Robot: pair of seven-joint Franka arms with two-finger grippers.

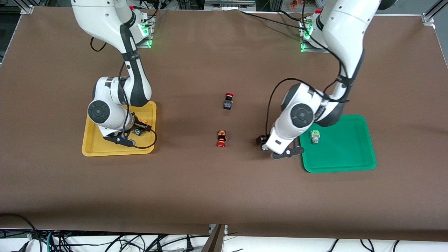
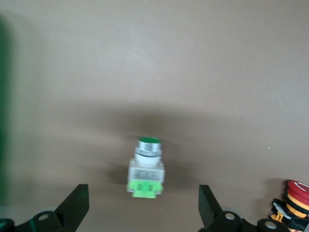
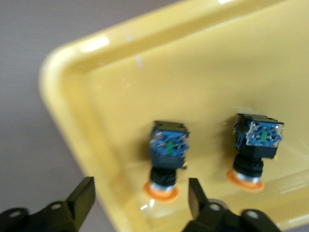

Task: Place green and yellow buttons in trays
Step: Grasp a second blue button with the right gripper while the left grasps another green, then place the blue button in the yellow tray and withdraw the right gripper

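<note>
Both open and empty: hovered left gripper (image 2: 141, 194) over the loose green button (image 2: 146, 166) on the surface (image 1: 224, 192) beside the green tray (image 1: 350, 164), right gripper (image 3: 140, 188) over two yellow buttons (image 3: 168, 154) in the yellow tray (image 3: 145, 58); risked rolling that green button away if closed off-centre.

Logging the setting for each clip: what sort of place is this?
Probably a robotics lab bench: two table-mounted arms over a brown-covered table, aluminium framing along its edge, and loose cables bundled below it.

green tray (image 2: 4, 111) cut off, blurred
</note>
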